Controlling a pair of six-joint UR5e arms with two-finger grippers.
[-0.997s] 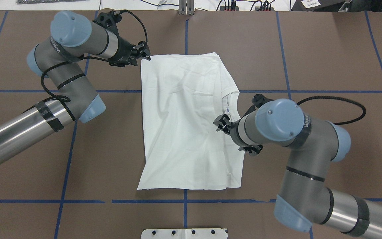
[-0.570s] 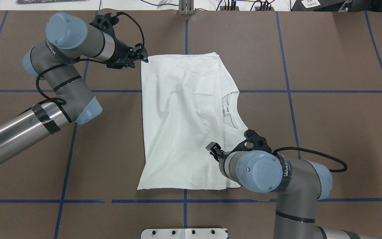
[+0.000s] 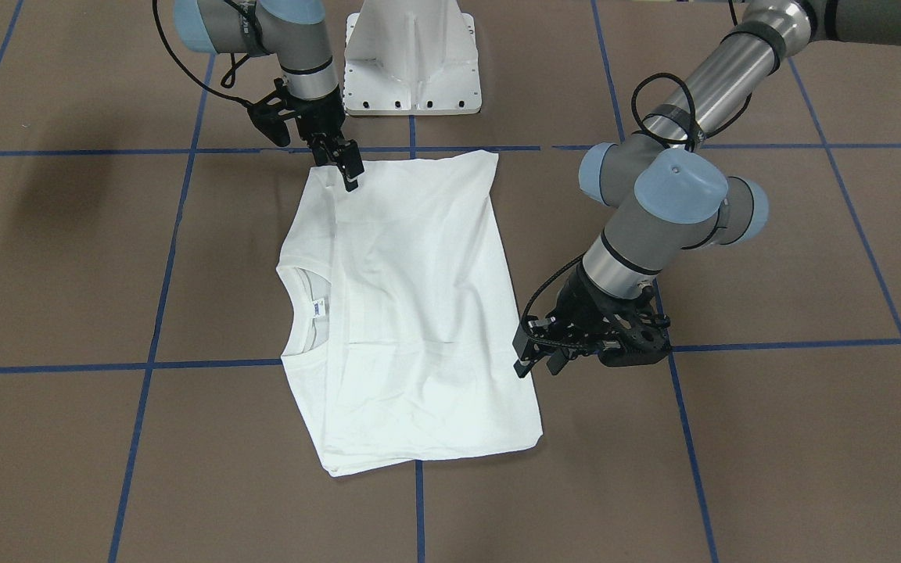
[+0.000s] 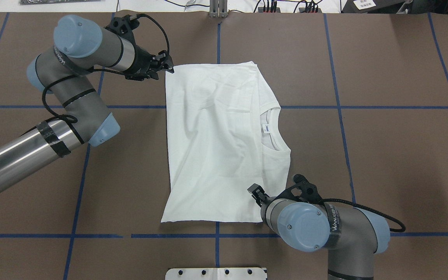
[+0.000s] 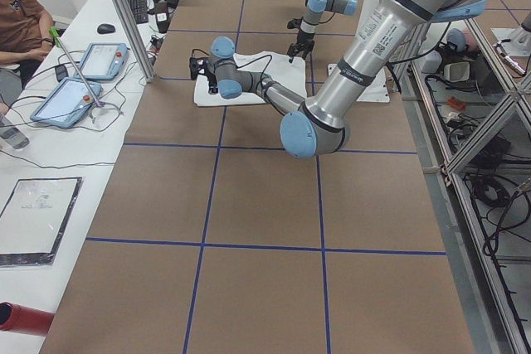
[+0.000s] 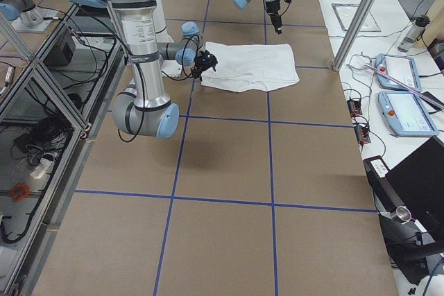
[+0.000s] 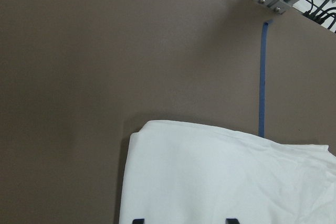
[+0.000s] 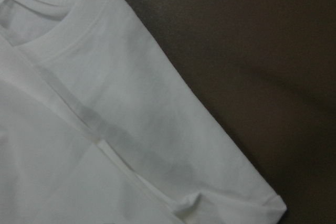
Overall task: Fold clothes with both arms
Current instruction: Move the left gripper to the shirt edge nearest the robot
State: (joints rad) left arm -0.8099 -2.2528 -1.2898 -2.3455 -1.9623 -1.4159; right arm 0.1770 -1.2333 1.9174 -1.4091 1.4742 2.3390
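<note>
**Front-facing view.** The shirt (image 3: pixel 411 297) lies flat on the table (image 3: pixel 771 438). It is soft white knit, folded into a long, rough rectangle and lightly creased. Its ribbed collar (image 3: pixel 288 275) and small label (image 3: pixel 319 306) show on the view's left side. The table is matt brown, crossed by blue tape lines (image 3: pixel 795 344). The left gripper (image 3: pixel 538 363) stands at the shirt's long edge on the view's right, jaws apart and holding nothing. The right gripper (image 3: pixel 346 166) points down onto the shirt's corner nearest the white pedestal (image 3: pixel 411 55). Whether it is parted or clenched, I cannot tell.

**Overhead view.** The shirt sits mid-table. Its left and near edges run straight, while the collar side slants and steps. Bare brown table lies on every side, widest to the right. The left gripper is at the far left corner. The right gripper is over the near right corner, and its wrist covers that corner.

**Side views.** Both show the shirt small and white between the two grippers, with wide bare table toward each camera.

**Left wrist view.** A rounded, smooth folded corner of the shirt lies on the brown surface. Two black fingertips (image 7: pixel 137 220) at the bottom edge stand wide apart over the cloth.

**Right wrist view.** Seen close, the cloth shows the ribbed collar at top left and a flat seam (image 8: pixel 100 127) running diagonally. A slightly puckered corner sits at bottom right, against dark table.
</note>
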